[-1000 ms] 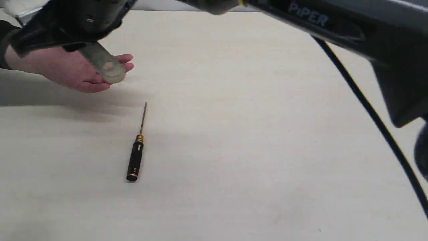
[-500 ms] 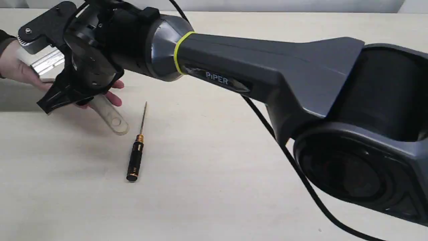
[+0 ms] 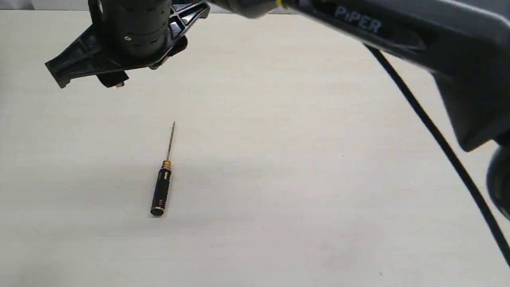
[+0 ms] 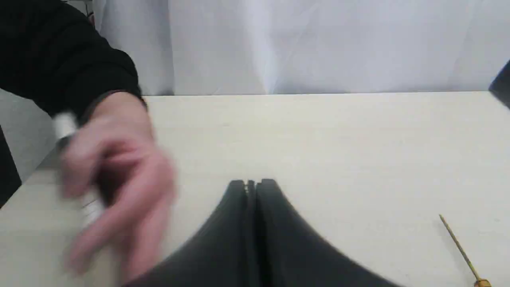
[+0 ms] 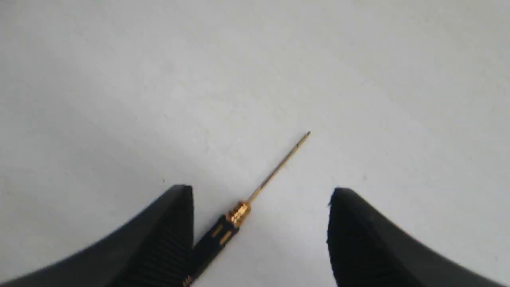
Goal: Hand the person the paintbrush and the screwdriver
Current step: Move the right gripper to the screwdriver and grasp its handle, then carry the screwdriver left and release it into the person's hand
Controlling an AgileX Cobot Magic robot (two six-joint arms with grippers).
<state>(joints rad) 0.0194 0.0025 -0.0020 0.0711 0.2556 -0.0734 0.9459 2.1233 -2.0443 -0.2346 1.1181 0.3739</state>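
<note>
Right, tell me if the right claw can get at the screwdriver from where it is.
Probably yes. The right claw is open above the screwdriver, which lies flat on the table with its handle beside one finger; nothing covers it.

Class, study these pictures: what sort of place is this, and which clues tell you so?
Probably a robotics lab or test bench: a black arm marked PiPER over a pale tabletop, a plain white curtain behind, and one screwdriver laid out.
</note>
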